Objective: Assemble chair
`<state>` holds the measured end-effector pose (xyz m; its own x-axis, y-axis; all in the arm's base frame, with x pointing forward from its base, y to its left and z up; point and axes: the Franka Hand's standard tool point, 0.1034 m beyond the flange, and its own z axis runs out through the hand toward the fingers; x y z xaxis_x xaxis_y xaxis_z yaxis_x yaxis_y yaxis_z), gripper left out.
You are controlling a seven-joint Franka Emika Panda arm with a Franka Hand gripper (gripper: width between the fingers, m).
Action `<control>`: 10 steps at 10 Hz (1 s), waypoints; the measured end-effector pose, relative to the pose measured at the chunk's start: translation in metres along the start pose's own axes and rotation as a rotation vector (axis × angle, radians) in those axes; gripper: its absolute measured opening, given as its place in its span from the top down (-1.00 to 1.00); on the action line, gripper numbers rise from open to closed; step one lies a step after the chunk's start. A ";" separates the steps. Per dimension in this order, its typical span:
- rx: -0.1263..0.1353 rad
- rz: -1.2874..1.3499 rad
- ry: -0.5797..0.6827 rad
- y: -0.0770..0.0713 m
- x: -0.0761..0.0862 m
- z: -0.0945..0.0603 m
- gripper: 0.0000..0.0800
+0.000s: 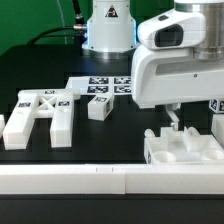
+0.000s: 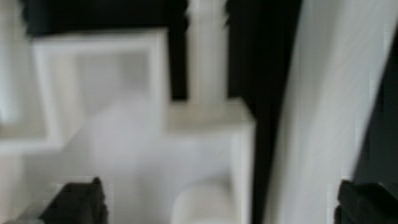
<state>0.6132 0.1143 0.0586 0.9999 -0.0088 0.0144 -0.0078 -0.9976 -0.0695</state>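
White chair parts (image 1: pixel 40 115) — black-and-white square tags (image 1: pixel 101 99) — black table (image 1: pixel 110 140).

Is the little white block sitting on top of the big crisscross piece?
No, the little white block rests on the dark table, apart from the crisscross piece.

The black tabletop (image 1: pixel 120 137) carries a cross-braced plate (image 1: pixel 22 122) lying flat toward its edge on the exterior view's left. A small tagged block (image 1: pixel 98 108) sits just beside the plate, and the marker board (image 1: pixel 100 87) lies behind that, nearer the far edge. A notched block (image 1: pixel 180 150) rests toward the near corner on the exterior view's right, close behind a long white rail (image 1: pixel 100 180) that runs along the near edge.
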 end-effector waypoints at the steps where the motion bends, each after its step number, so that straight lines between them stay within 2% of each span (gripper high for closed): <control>1: 0.000 -0.008 -0.008 -0.012 -0.017 -0.006 -0.62; 2: -0.004 -0.025 -0.015 -0.023 -0.032 -0.007 -0.62; 3: -0.004 -0.034 -0.017 -0.033 -0.039 -0.005 -0.62; 4: -0.002 -0.033 -0.006 -0.039 -0.039 -0.004 -0.62; 7: -0.002 -0.038 -0.005 -0.039 -0.039 -0.004 -0.62; 8: -0.002 -0.029 -0.003 -0.042 -0.044 -0.004 -0.62; 9: 0.001 -0.038 0.015 -0.044 -0.054 -0.004 -0.62; 10: -0.004 -0.050 0.016 -0.039 -0.075 -0.006 -0.62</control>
<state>0.5385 0.1538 0.0663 0.9987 0.0396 0.0333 0.0417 -0.9970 -0.0647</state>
